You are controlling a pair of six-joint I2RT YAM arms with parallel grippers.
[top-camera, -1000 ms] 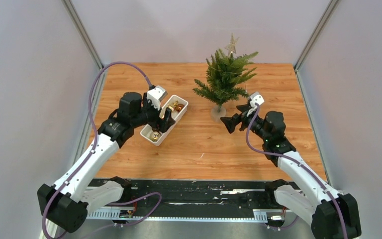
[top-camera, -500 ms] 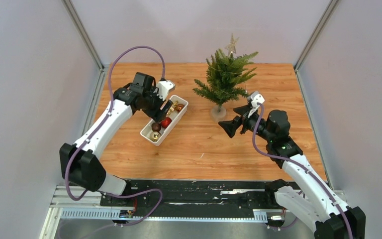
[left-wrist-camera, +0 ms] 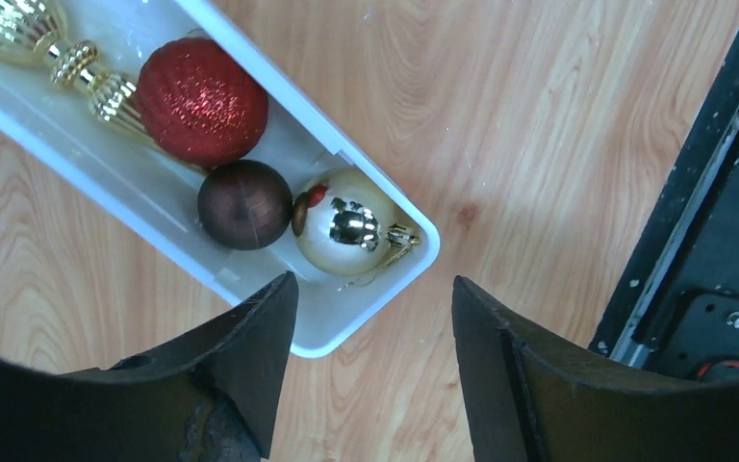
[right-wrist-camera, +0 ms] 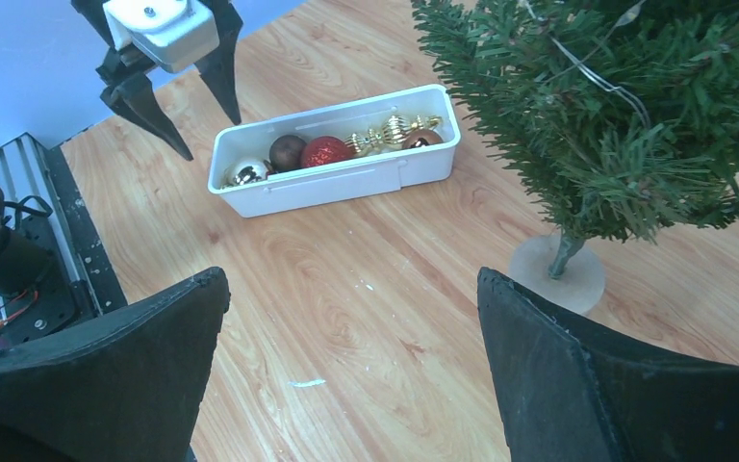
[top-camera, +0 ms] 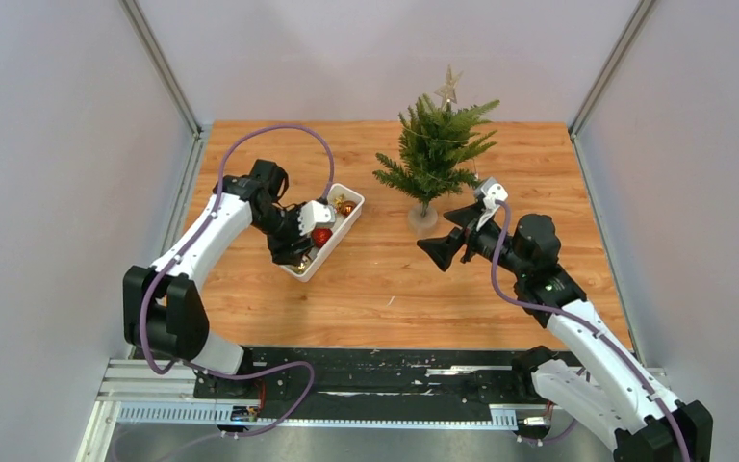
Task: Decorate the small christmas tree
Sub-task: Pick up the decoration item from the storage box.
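The small christmas tree [top-camera: 433,152] stands at the back of the wooden table, with a star [top-camera: 448,85] on top. In the right wrist view the tree [right-wrist-camera: 625,106] shows on its round base [right-wrist-camera: 558,273]. A white tray [top-camera: 356,210] to its left holds a red glitter ball [left-wrist-camera: 200,101], a brown ball [left-wrist-camera: 244,204], a shiny gold ball [left-wrist-camera: 346,223] and gold finial ornaments [left-wrist-camera: 19,24]. My left gripper [left-wrist-camera: 375,289] is open and empty, above the tray's near end [top-camera: 292,252]. My right gripper [top-camera: 448,236] is open and empty, near the tree's base and facing the tray [right-wrist-camera: 351,279].
Grey enclosure walls with metal posts close in the left, back and right. A black rail [top-camera: 375,361] runs along the near edge and also shows in the left wrist view [left-wrist-camera: 712,241]. The left gripper [right-wrist-camera: 214,140] hangs beside the tray [right-wrist-camera: 346,185] in the right wrist view.
The left arm has come down and drawn back a little, and its gripper went from over the tray's middle to its near end. The right gripper has shifted slightly left and nearer.
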